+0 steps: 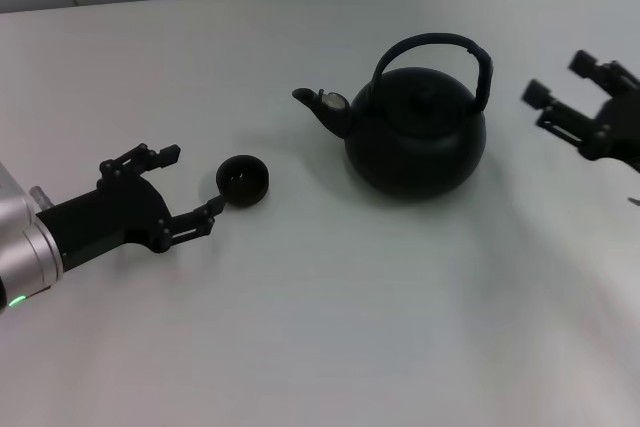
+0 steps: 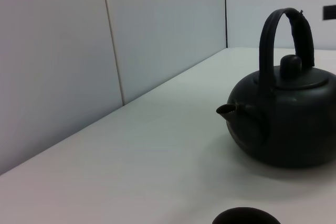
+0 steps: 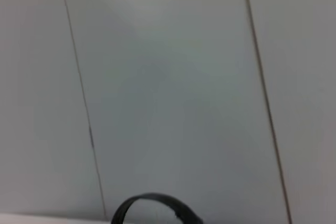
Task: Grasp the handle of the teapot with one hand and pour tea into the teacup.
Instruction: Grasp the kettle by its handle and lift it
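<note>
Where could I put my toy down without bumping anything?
The near part of the table, in front of the teapot and teacup, is bare. So is the far strip behind them, up to the wall. It's crowded on the left, where the open left gripper sits right by the teacup, and between the teapot and the open right gripper.

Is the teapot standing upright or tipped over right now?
Upright. The teapot sits flat on the table, its handle arching straight up and the spout level, toward the teacup.
</note>
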You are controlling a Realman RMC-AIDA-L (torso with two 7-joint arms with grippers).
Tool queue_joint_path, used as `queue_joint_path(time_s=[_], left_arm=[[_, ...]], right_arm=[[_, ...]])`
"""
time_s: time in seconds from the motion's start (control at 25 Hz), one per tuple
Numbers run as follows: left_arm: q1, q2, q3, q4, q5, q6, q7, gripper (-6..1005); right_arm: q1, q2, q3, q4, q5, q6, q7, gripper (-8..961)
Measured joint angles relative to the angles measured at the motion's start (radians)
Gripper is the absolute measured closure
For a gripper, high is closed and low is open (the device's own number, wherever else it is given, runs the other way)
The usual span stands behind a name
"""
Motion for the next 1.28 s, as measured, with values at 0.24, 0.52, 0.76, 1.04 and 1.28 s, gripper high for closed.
queue_joint_path(time_s=[0.24,0.52,0.76,1.04,1.28], left_arm=[[0.001,-0.001,0.0,-0.001,0.0,-0.001,0.0,145],[0.001,0.0,0.0,-0.01,0.0,-0.001,0.0,144],[0.001,0.001,0.0,-0.012,0.0,0.001,0.0,144],[0.002,0.001,0.0,-0.012,0.004,0.007,0.0,144],[0.002,0.001,0.0,-0.012,0.007,0.01,-0.002,144]], right_arm=[[0.05,0.001,-0.027,0.024,-0.009,0.076,-0.003,134],[0.09,0.002,-0.028,0.043,-0.007,0.139,-0.003,134],[0.104,0.002,-0.028,0.046,-0.004,0.162,-0.003,134],[0.115,0.0,-0.028,0.047,-0.007,0.168,0.001,183],[0.117,-0.001,-0.028,0.047,-0.007,0.174,0.001,398]])
